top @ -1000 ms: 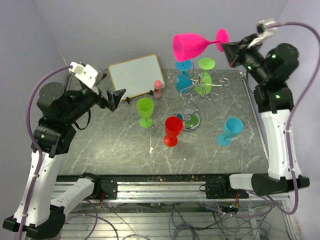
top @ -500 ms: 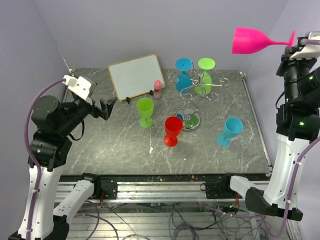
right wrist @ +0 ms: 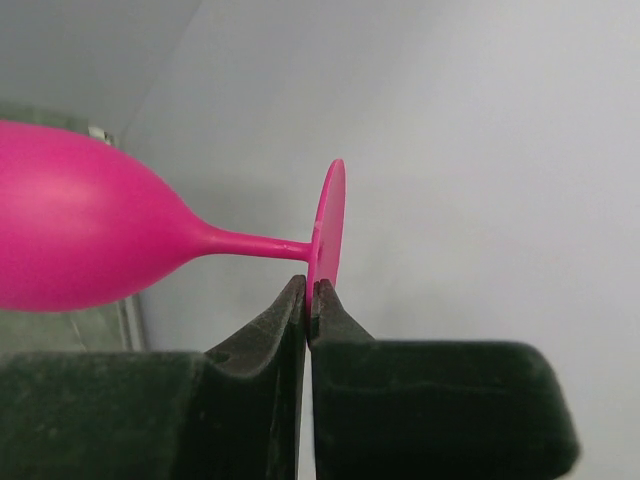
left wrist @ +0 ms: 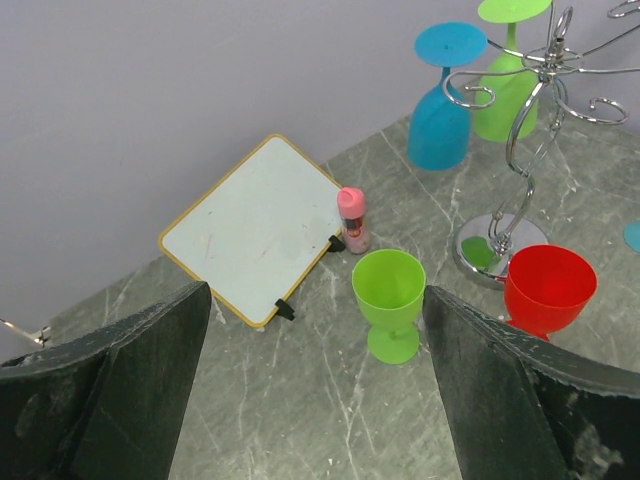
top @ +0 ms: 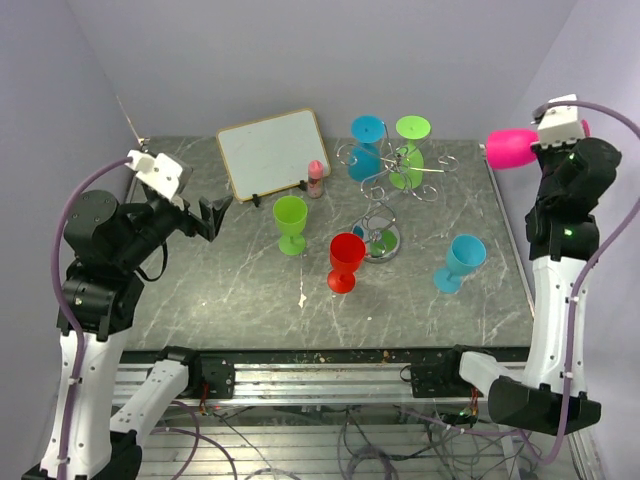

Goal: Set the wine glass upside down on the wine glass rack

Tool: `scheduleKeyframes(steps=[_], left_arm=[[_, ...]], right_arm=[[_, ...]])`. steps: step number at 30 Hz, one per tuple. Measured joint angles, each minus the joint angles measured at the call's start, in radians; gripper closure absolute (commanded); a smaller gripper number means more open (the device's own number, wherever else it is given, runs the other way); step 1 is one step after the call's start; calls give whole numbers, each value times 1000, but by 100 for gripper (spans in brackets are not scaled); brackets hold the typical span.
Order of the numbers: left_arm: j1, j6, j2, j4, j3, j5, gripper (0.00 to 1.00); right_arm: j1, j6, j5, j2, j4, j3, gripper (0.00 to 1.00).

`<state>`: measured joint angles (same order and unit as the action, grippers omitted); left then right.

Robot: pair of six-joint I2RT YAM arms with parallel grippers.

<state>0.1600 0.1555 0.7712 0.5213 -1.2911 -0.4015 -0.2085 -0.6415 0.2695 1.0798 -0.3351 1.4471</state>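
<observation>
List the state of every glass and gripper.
Pink glass, sideways, foot in right gripper.
Right gripper, shut.
Left gripper, open, empty.
Hung blue glass, upside down on rack.
Hung green glass, upside down on rack.
Red glass, upright.
Loose green glass, upright.
Loose blue glass, upright.

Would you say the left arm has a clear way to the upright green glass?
Probably yes. The left gripper is open and faces the green glass, with only bare table between them; the whiteboard stands off to one side, the red glass beyond.
</observation>
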Motion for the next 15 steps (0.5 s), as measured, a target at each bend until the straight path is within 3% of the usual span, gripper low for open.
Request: scheduleKeyframes(steps=[6, 15], left_arm=[[-3, 4, 43, 6, -4, -18, 4], [-24, 1, 76, 6, -1, -48, 5]], right_arm=[[0, -188, -74, 7, 16, -108, 100], [0, -461, -322, 106, -20, -91, 100]])
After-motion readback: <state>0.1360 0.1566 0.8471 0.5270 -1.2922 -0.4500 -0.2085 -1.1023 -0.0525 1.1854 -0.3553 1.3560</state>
